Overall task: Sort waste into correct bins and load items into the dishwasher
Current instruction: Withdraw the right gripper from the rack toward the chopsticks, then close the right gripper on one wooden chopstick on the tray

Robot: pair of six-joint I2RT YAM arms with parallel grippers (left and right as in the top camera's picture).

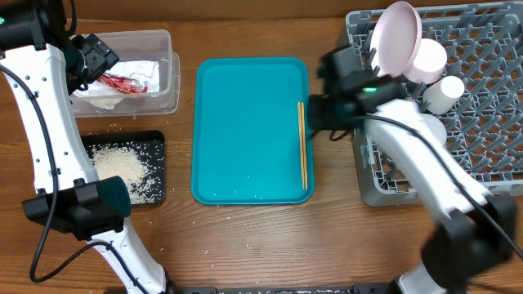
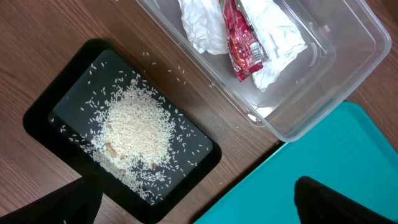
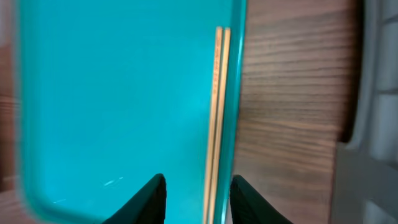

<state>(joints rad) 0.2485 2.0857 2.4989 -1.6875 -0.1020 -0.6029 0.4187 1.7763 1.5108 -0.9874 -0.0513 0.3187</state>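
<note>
Nearest me, the wood-grain tabletop (image 1: 245, 245) is carrying a few stray grains, and the black tray (image 1: 122, 135) is holding the rice (image 1: 122, 167). My right fingers (image 3: 152, 199) are standing spread either side of the chopsticks (image 3: 217, 112), which are lying along the right edge of the teal tray (image 1: 245, 122). My left fingers (image 2: 68, 202) are hanging wide apart, gripping nothing. Farther off, the clear tub (image 1: 169, 82) is holding the napkin (image 1: 151, 72) and red wrapper (image 1: 122, 83), and the grey rack (image 1: 490, 98) is carrying the pink plate (image 1: 396, 37).

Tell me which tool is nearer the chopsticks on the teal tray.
Right. The right tool hangs over the chopsticks, its jaws apart on either side of them at the edge of the teal tray. The left tool is far off across the tray, by the clear tub.
</note>
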